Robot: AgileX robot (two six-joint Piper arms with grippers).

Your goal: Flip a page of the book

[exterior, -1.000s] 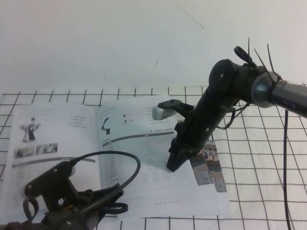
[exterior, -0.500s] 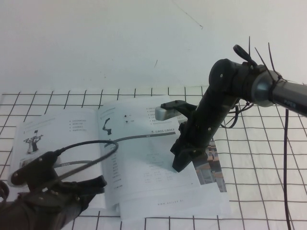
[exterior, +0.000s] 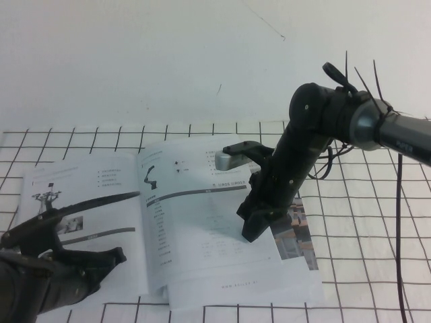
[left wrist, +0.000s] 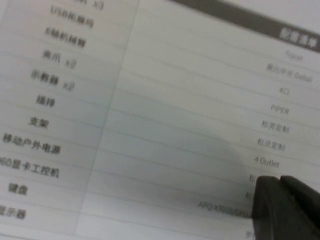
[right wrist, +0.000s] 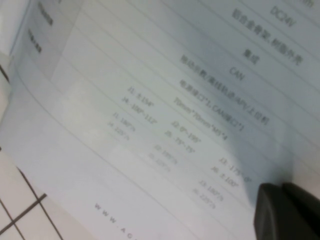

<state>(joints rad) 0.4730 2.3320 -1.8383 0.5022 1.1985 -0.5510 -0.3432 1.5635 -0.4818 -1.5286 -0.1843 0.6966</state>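
The book (exterior: 202, 229) lies open on the gridded table. The page (exterior: 81, 202) lies flat on its left side, with the standing robot figure facing up; its other face is hidden. My right gripper (exterior: 250, 232) is shut and points down, with its tips on the right-hand sheet's text table. In the right wrist view the right gripper (right wrist: 283, 189) rests on the printed rows. My left gripper (exterior: 118, 255) is shut and empty, low over the bottom of the left page. In the left wrist view the left gripper (left wrist: 281, 180) is close above the text.
A sheet with dark photos (exterior: 296, 235) sticks out from under the book's right side. The table (exterior: 363, 222) is white with a black grid, and a white wall stands behind it. The right arm's cables hang at the far right.
My left arm has drawn back to the lower left, and its cable loop has dropped flat. The right gripper has stayed almost still on the right-hand sheet.
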